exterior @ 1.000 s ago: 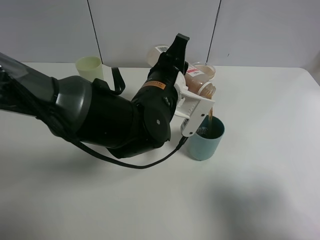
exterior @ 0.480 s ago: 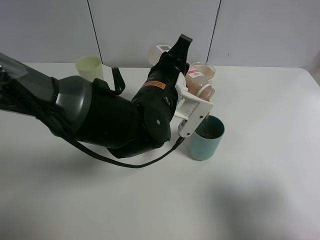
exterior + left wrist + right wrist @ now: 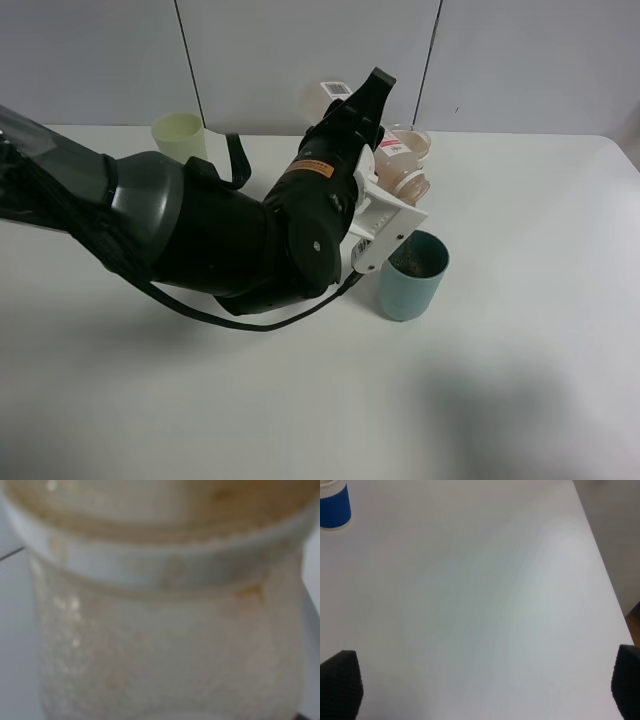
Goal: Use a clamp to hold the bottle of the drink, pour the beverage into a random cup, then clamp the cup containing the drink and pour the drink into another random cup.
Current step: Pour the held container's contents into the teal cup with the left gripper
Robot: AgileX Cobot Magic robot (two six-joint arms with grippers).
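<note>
Up above the tabletop (image 3: 520,380), the left tool (image 3: 393,200) is clamped tight on the bottle (image 3: 402,168), its black jaws pressed on either side of the pale body. The bottle hangs tilted, its neck aimed down toward the teal cup (image 3: 410,285), which stands just below and in front of it without touching. In the left wrist view the bottle (image 3: 165,645) fills the frame, blurred. The cup's inside looks dark. The right tool (image 3: 485,685) is spread wide with nothing between its black fingertips (image 3: 340,680), hovering over bare tabletop, well apart from the blue-banded cup (image 3: 334,506). A pale yellow-green cup (image 3: 178,137) stands beyond the arm.
</note>
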